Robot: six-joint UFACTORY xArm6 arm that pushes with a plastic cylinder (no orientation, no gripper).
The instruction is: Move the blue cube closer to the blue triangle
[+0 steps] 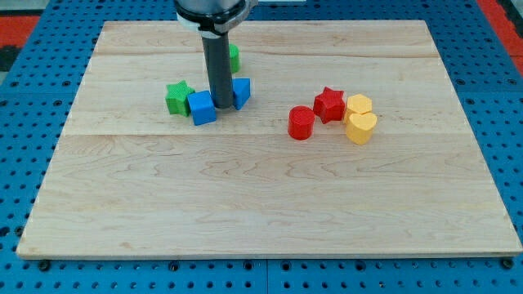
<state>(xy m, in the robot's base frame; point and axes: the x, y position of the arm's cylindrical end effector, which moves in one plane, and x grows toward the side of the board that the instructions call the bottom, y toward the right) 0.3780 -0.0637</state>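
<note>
The blue cube point(201, 107) lies on the wooden board point(270, 196) left of centre, touching a green star point(177, 97) on its left. The blue triangle point(241, 92) lies just to the right of the cube. My tip point(222, 105) is down between the two, at the cube's right edge and against the triangle's left side. The rod hides part of the triangle.
A green block point(234, 57) sits behind the rod, partly hidden, shape unclear. To the right are a red cylinder point(301, 122), a red star point(330, 104), a yellow block point(359, 104) and a yellow heart point(360, 127), clustered together.
</note>
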